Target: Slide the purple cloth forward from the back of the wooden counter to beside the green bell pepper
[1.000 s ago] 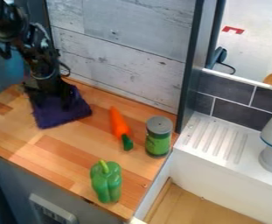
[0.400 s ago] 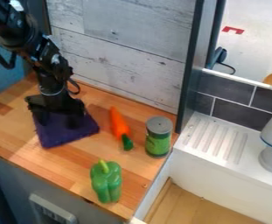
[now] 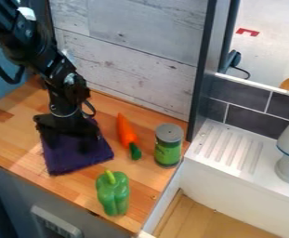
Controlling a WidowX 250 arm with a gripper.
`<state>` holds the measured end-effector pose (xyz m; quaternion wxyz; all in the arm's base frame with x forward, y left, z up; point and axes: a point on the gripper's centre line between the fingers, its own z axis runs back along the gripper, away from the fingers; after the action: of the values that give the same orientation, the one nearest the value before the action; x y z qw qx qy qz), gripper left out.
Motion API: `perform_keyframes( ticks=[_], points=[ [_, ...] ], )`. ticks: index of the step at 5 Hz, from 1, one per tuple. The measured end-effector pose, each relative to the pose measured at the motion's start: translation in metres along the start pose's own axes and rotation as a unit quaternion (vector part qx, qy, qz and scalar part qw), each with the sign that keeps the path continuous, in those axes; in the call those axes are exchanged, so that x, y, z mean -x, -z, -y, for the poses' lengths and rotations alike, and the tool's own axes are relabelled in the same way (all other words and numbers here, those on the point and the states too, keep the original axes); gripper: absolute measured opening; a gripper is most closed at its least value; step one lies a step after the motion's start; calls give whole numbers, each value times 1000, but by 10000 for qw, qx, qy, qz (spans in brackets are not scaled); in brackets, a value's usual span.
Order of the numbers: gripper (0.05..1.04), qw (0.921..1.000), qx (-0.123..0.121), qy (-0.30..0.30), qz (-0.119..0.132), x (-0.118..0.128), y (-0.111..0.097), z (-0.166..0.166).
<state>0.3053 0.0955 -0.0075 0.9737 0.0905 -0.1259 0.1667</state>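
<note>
Camera view has my claw (image 3: 68,145) down on the purple cloth (image 3: 78,159), fingers spread apart and nothing pinched between them that I can see; both have slid toward the front edge of the counter (image 3: 13,132) since the earlier frames. The green pepper (image 3: 113,194) now stands close ahead of the cloth, with the carrot (image 3: 127,132) and the can (image 3: 169,151) off to the right, all three unmoved.

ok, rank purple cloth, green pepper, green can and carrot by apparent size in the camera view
1. Purple cloth, largest even partly covered by the end effector
2. Green pepper and green can: too close to rank
3. Carrot, slimmest and smallest
</note>
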Motion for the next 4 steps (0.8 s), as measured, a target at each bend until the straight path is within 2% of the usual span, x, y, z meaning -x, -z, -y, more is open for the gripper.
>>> perform_keyframes(
  ticks=[1,3,4],
  points=[
    [1003,9998,-128,114,-75,7,-4,9],
    [1003,9979,-338,388,-404,15,-16,12],
    [1003,9991,-222,341,125,-1,-43,11]
  ],
)
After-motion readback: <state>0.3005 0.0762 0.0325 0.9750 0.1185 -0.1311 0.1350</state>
